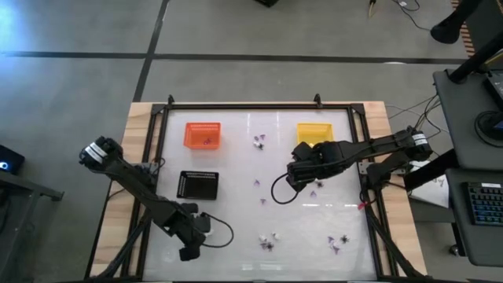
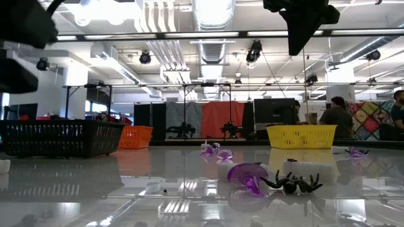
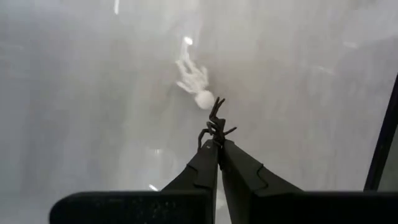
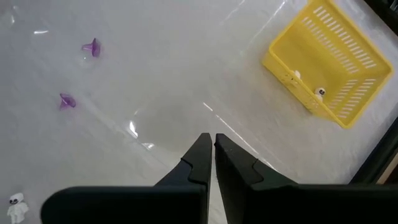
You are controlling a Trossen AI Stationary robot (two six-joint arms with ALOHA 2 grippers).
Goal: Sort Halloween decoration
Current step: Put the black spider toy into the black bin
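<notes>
My left gripper point(image 3: 219, 144) hovers near the table's front left point(image 1: 189, 251), shut on a small black spider point(image 3: 216, 126). Just beyond it, a whitish skeleton trinket point(image 3: 196, 84) lies on the table. My right gripper point(image 4: 210, 144) is shut on nothing and hangs over the middle of the table point(image 1: 295, 179), near the yellow basket point(image 4: 326, 62). Two whitish trinkets lie in that basket. More purple, black and whitish trinkets lie scattered on the table point(image 1: 267, 240) point(image 1: 338, 244) point(image 1: 259, 141). A black spider point(image 2: 291, 184) rests beside a purple trinket point(image 2: 246, 176). My left gripper pinches the black spider by its body and near legs point(image 3: 213, 138) between its two fingertips. The fingers come from above and point steeply down. The spider's other legs stick out past the tips, and it appears lifted clear of the table.
The orange basket point(image 1: 202, 135) stands at the far left with dark trinkets inside. The black tray point(image 1: 197, 185) sits in front of it. A black frame point(image 1: 259, 106) runs along the table's edges. Bare table lies between the tray and my left gripper.
</notes>
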